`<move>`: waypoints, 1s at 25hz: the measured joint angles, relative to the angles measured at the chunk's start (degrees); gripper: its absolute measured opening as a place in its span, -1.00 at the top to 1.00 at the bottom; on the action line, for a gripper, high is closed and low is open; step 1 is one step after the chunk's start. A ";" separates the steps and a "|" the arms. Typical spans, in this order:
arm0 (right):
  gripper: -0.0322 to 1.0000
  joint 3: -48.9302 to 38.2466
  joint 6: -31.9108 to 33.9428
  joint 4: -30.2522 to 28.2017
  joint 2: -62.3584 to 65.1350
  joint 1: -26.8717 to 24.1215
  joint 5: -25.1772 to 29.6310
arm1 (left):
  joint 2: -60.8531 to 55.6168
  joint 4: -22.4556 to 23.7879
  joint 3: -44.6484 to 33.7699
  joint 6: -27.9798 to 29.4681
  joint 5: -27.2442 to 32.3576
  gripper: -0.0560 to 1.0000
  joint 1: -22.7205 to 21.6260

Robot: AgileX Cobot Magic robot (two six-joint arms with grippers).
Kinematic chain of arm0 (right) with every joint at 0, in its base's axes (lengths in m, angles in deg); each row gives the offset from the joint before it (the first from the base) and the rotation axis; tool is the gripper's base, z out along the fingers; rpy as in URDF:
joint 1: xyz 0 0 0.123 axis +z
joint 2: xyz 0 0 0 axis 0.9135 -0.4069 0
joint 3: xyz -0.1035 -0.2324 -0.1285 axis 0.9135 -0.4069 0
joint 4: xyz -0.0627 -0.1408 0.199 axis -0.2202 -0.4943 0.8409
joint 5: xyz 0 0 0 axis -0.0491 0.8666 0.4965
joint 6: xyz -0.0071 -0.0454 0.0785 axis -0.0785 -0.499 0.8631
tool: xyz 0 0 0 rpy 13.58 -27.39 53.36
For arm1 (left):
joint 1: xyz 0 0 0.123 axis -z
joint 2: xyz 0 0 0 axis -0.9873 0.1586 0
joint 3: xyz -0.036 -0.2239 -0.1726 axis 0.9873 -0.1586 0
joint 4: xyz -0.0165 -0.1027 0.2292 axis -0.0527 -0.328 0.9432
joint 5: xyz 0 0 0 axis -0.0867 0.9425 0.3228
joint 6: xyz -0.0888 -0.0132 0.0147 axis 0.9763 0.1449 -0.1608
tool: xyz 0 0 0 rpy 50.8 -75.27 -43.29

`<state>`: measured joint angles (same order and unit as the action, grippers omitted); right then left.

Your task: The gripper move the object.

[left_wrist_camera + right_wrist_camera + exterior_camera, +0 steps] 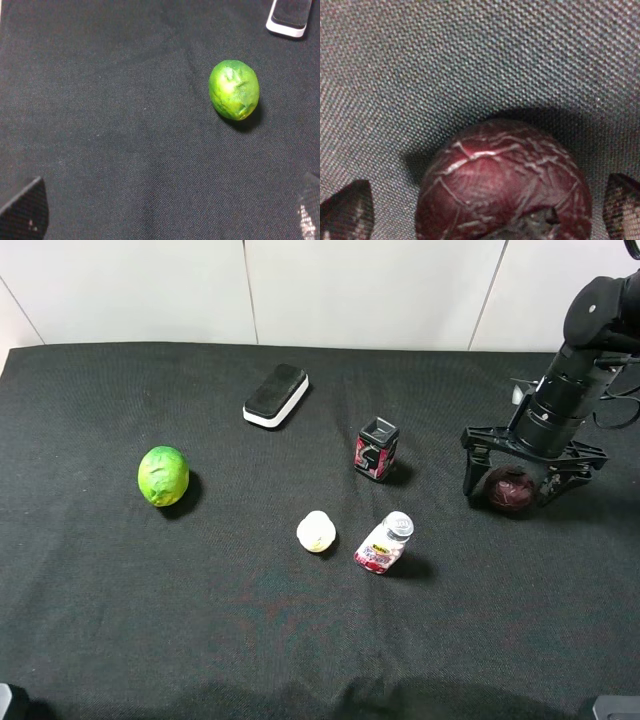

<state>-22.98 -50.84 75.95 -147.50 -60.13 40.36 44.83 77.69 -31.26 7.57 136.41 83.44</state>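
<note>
From above, the right arm (572, 375) slants down at the far right of the surface (300, 640), its jaws spread astride the maroon ball (510, 490). In the left wrist view, the jaws are wide apart near a green lime (234, 90). In the right wrist view, the ball (502, 180) lies between the released fingertips (350, 207), untouched.
</note>
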 joint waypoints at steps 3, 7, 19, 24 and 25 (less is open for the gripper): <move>-0.12 0.00 -0.05 0.00 0.00 0.00 0.11 | 0.00 0.00 0.00 0.00 0.00 -0.97 0.00; 0.07 0.00 -0.16 0.00 0.00 0.00 0.11 | 0.00 0.00 0.00 0.00 0.00 -0.97 0.00; 0.07 0.00 -0.16 1.65 0.00 0.00 0.11 | 0.00 0.00 0.00 0.00 0.00 -0.97 0.00; 0.07 0.00 -0.16 1.69 0.18 0.00 1.14 | 0.00 0.00 0.00 0.00 0.00 -0.97 0.00; 0.07 0.00 -0.16 1.72 0.46 0.00 1.24 | 0.00 0.00 0.00 0.00 0.00 -0.97 0.00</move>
<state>-22.98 -51.00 77.67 -147.04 -60.13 41.60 44.83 77.69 -31.26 7.57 136.41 83.44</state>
